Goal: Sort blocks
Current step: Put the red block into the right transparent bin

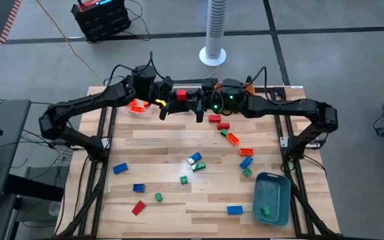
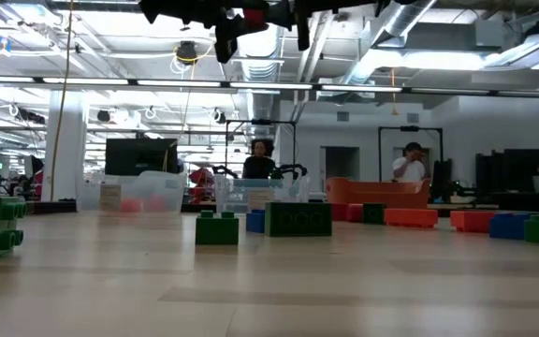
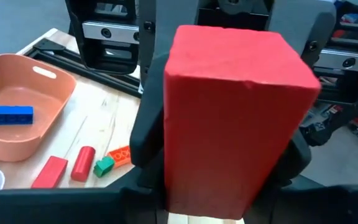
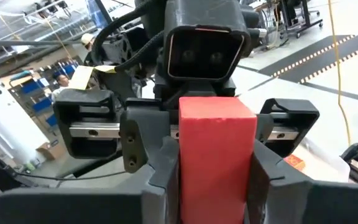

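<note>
A: Both grippers meet high above the table's far edge, at twelve o'clock. The left gripper [image 3: 229, 186] and the right gripper [image 4: 219, 180] each pinch the same tall, smooth-sided red block [image 1: 181, 95], one at each end.

B: A handover, I'd judge. The receiving side should be seated squarely on the flat faces before the other lets go; that matte block could slip.

A: The rest of the small studded blocks [image 1: 199, 162] lie scattered on the pale wooden slat table [image 1: 179, 207], from one to nine o'clock.

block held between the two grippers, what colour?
Red block; clearest in the left wrist view.
</note>
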